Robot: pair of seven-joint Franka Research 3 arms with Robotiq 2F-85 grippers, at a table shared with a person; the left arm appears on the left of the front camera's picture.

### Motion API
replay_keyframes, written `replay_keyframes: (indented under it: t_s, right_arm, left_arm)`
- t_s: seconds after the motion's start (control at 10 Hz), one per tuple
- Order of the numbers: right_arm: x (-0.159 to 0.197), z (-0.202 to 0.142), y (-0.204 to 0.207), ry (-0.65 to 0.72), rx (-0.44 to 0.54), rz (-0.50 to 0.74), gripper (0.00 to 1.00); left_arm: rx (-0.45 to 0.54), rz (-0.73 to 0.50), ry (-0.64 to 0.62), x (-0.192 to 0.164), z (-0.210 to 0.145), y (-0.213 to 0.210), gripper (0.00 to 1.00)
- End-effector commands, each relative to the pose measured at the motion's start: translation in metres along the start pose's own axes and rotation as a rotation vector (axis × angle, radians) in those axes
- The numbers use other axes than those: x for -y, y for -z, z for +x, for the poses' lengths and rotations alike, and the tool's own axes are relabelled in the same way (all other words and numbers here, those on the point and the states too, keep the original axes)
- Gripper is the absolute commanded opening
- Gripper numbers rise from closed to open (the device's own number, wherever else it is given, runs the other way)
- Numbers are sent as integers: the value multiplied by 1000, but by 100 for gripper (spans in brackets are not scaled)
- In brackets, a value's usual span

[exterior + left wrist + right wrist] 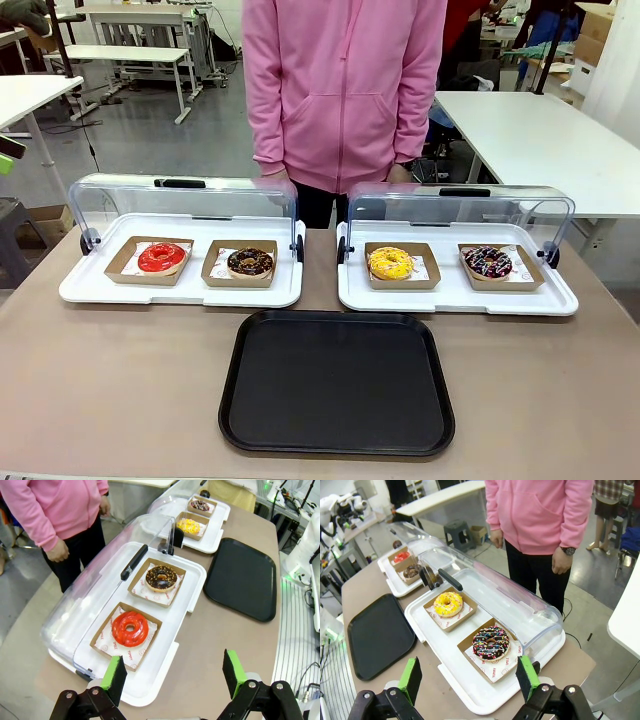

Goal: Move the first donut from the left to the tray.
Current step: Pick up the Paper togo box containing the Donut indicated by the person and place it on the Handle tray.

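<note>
Fingers (pixel 116 677) of the left gripper (pixel 176 677) stood wide apart, gripping nothing, as did the right gripper (pixel 469 677). Just beyond the left gripper, the red glazed donut (pixel 130 628) lay in its cardboard box (pixel 108 624) on a white tray (pixel 190 590) with its clear domed lid (pixel 95 585) raised. The black tray (pixel 336 385) sat nearer the robot. A person in a pink hoodie (pixel 345 90) stood opposite.

Grey polished floor (pixel 150 145) is seen behind; white rectangular metal-legged tables (pixel 530 135) are ranged across it; a grey stool (pixel 459 530) is noted.
</note>
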State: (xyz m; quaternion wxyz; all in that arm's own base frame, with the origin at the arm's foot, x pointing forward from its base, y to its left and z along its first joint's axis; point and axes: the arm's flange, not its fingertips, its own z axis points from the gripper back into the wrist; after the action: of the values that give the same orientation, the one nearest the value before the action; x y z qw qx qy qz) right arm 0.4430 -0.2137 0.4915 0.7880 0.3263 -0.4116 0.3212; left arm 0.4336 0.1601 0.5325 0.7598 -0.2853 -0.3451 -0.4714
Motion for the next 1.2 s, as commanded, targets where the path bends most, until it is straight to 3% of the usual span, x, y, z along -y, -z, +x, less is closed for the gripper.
replay_keyframes:
  t_s: [0.0, 1.1]
  right_arm:
    - [-3, 2, -2, -6, 8, 5, 100]
    - [-3, 2, -2, -6, 8, 5, 100]
  left_arm:
    - [6, -1, 9, 1, 2, -1, 100]
    - [6, -1, 9, 1, 2, -1, 100]
